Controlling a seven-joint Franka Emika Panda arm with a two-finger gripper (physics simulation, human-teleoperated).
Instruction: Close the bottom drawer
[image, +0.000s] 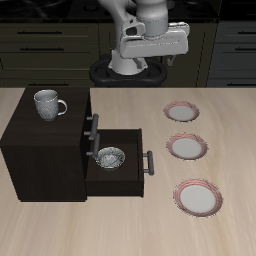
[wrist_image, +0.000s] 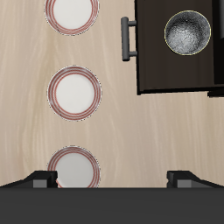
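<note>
The small blackish-brown cabinet (image: 45, 150) stands on the table. Its bottom drawer (image: 146, 172) is pulled out, with its grey bar handle (image: 150, 163) facing the plates. A patterned bowl (image: 110, 158) lies inside it. The wrist view shows the drawer front (wrist_image: 140, 52), the handle (wrist_image: 128, 39) and the bowl (wrist_image: 186, 32). My gripper (image: 150, 58) hangs high above the table's back, well apart from the drawer. In the wrist view my gripper (wrist_image: 112, 179) is open and empty, its fingertips (wrist_image: 39, 179) spread wide.
A grey mug (image: 47, 104) stands on the cabinet top. An upper drawer handle (image: 95, 125) sits above the open drawer. Three pink-rimmed plates (image: 182, 112) (image: 186, 147) (image: 198, 196) lie in a row beside the drawer; they also show in the wrist view (wrist_image: 73, 10) (wrist_image: 74, 90) (wrist_image: 73, 168).
</note>
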